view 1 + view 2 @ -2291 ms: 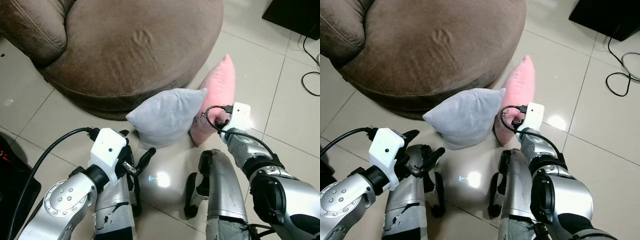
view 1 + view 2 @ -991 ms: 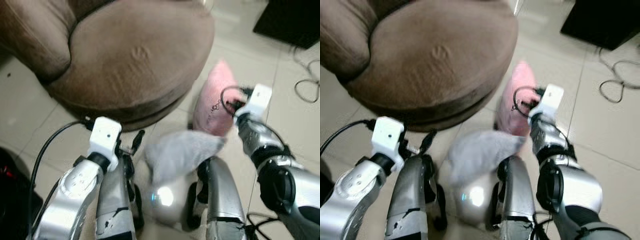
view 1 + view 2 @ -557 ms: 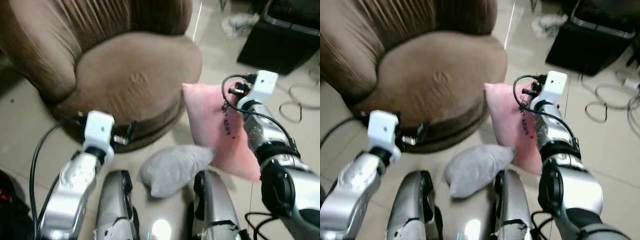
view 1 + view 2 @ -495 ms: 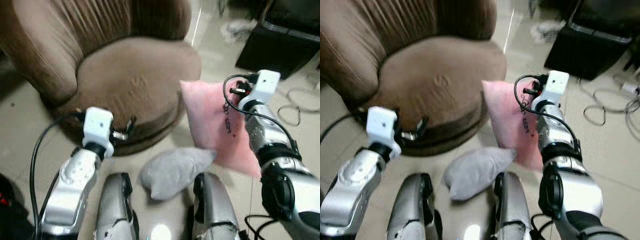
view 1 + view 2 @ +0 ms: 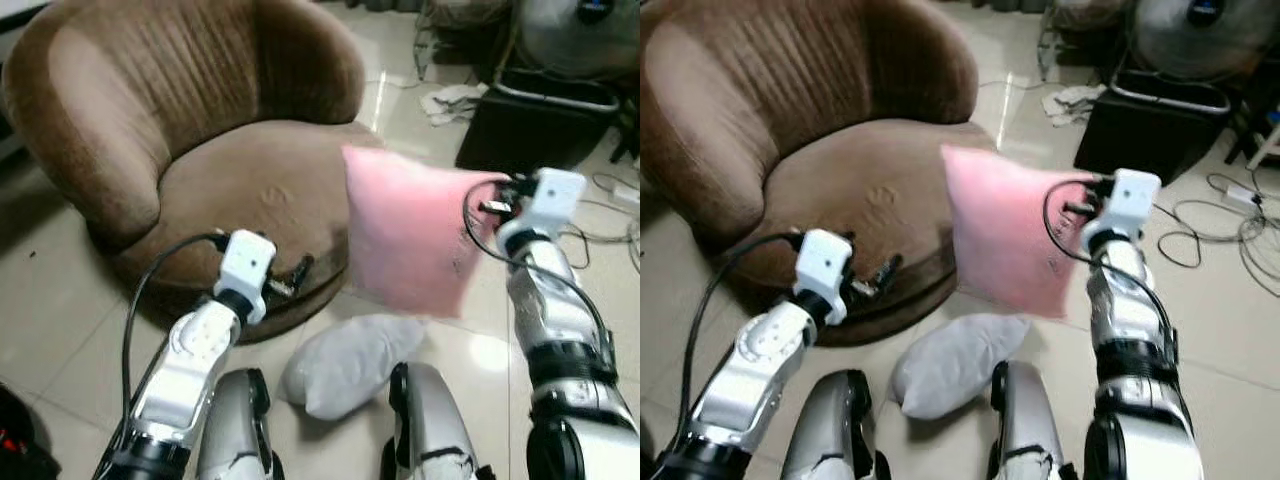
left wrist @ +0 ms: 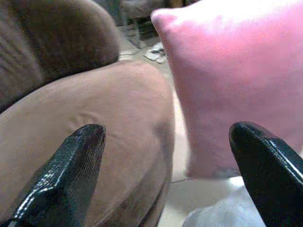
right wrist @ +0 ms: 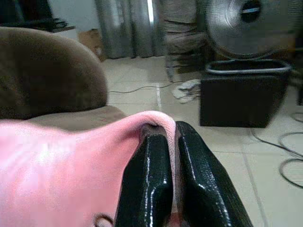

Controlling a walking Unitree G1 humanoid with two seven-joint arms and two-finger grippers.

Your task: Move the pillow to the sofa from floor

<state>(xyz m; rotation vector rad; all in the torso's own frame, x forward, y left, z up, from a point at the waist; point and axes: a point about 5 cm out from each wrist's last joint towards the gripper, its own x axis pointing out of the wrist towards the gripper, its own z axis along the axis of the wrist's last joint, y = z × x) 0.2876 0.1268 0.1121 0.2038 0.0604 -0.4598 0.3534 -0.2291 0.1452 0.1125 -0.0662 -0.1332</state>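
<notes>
Carry step: the pink pillow (image 5: 410, 240) is held off the floor, pinched by the right gripper (image 7: 173, 179) fingers. The left gripper (image 6: 165, 175) fingers are spread wide, holding nothing. Next it probably needs swinging left over the sofa (image 5: 250, 180) seat.

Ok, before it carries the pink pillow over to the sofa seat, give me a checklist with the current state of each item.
1. Right hand pinching the pink pillow at its corner: ok, fabric sits between the fingers.
2. Pillow off the floor: ok, it hangs in the air beside the sofa.
3. Sofa seat free to receive it: ok, nothing lies on the cushion.
4. Left hand out of the way: ok, open, low in front of the seat edge, apart from the pillow.
5. Grey pillow clear of the path: ok, it lies on the floor below.
6. Grip strength for the swing: cannot tell.
</notes>
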